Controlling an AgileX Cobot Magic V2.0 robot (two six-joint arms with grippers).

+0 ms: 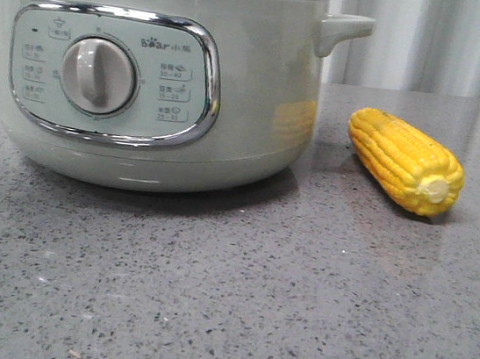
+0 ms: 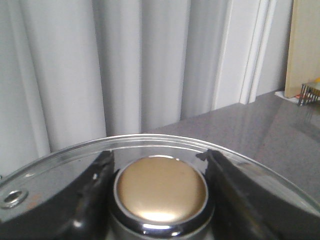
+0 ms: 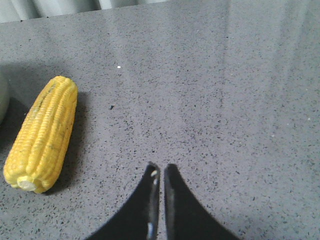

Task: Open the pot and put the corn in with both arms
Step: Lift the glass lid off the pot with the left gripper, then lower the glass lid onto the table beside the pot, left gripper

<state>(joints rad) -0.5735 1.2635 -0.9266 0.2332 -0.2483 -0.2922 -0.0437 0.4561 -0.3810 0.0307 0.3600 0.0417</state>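
Observation:
The pale-green pot (image 1: 250, 101) stands on the table at the left, with its dial and steel rim facing me. Neither gripper shows in the front view. The yellow corn (image 1: 406, 159) lies on the table just right of the pot, stub end toward me. In the left wrist view, my left gripper (image 2: 159, 154) is shut on the gold knob (image 2: 161, 190) of the glass lid (image 2: 150, 137). My right gripper (image 3: 161, 170) is shut and empty over bare table. The corn (image 3: 42, 134) lies off to its side, apart from it.
The grey speckled table (image 1: 293, 310) stretches in front of the pot and the corn. White curtains (image 2: 125, 65) hang behind. A wooden board (image 2: 306, 45) and a small rack (image 2: 311, 92) stand at the table's far edge in the left wrist view.

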